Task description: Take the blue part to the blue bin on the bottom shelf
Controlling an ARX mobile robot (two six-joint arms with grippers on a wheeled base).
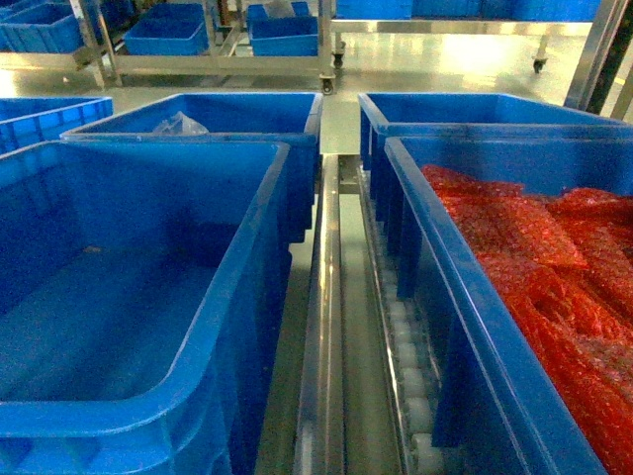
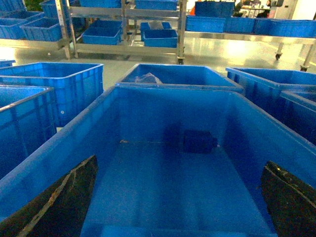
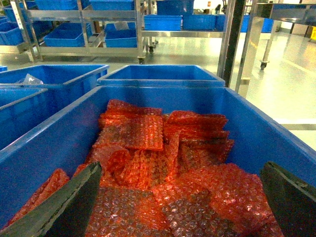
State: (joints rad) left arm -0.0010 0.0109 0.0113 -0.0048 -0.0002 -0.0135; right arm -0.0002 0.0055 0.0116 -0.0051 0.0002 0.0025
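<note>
- Risk, judged from here: dark blue part (image 2: 199, 141) lying alone on the floor of the near left bin (image 1: 148, 287), close to the far wall; same colour as the bin and dimly lit, so easy to misjudge and close on nothing.
- Further risk: deep reach needed, so fingers or wrist could knock the bin's rim or far wall.
- Part not made out in the head view; seen only from the left wrist.
- Left gripper (image 2: 180, 197): 2 dark fingers (image 2: 64, 202) spread wide at the lower corners of the left wrist view, nothing between them, touching nothing, poised above the near end of that bin.
- Right gripper (image 3: 180, 197): fingers likewise spread wide and empty, hanging over the near right bin (image 1: 465, 297) filled with red bubble-wrap bags (image 3: 148, 153), not touching them.
- Steel roller rail (image 1: 406, 366) of the bottom shelf running between the 2 near bins.
- Which bin counts as the target: cannot tell.
</note>
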